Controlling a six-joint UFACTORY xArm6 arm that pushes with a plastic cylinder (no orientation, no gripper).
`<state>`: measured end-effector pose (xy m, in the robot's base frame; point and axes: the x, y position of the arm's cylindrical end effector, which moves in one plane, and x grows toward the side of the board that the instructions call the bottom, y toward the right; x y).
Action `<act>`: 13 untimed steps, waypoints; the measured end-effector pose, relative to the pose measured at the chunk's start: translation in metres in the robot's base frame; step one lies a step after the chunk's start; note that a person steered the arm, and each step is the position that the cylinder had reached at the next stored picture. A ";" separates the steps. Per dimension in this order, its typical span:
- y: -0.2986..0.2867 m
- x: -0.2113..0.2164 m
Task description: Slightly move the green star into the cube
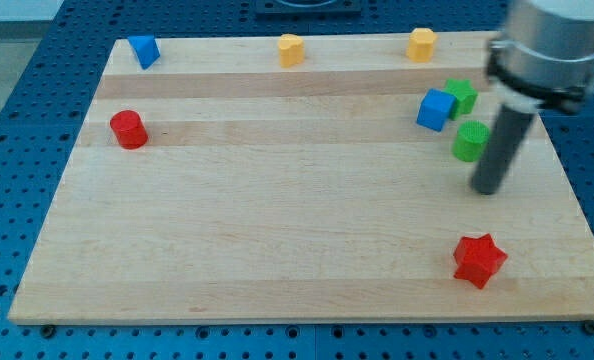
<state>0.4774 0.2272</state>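
Near the view's upper right, the green star (462,95) sits on the wooden counter (277,230), touching or almost touching the blue cube (436,109) on its lower-left side. The star is small and a bit blurred, so I cannot tell which way its arms point, and it shows no clear long axis. The cube looks turned a little, one corner toward the view's bottom.

Just below the star stands a green cylinder-like block (469,141), and my tip (487,190) rests on the counter just right of and below that block, well apart from the star. The rod rises toward the grey arm housing at the view's top right. This arm carries no claw, so nothing is spread or pinched.

Elsewhere, a red star (478,260) lies near the bottom right, a red cylinder (128,129) at the left, a blue wedge-like block (143,50) at the top left, and two yellow-orange blocks, one (291,49) at top centre and another (421,44) to its right.

The counter is pale planked wood, resting on a blue perforated base (27,150).
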 end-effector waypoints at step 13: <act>-0.019 -0.138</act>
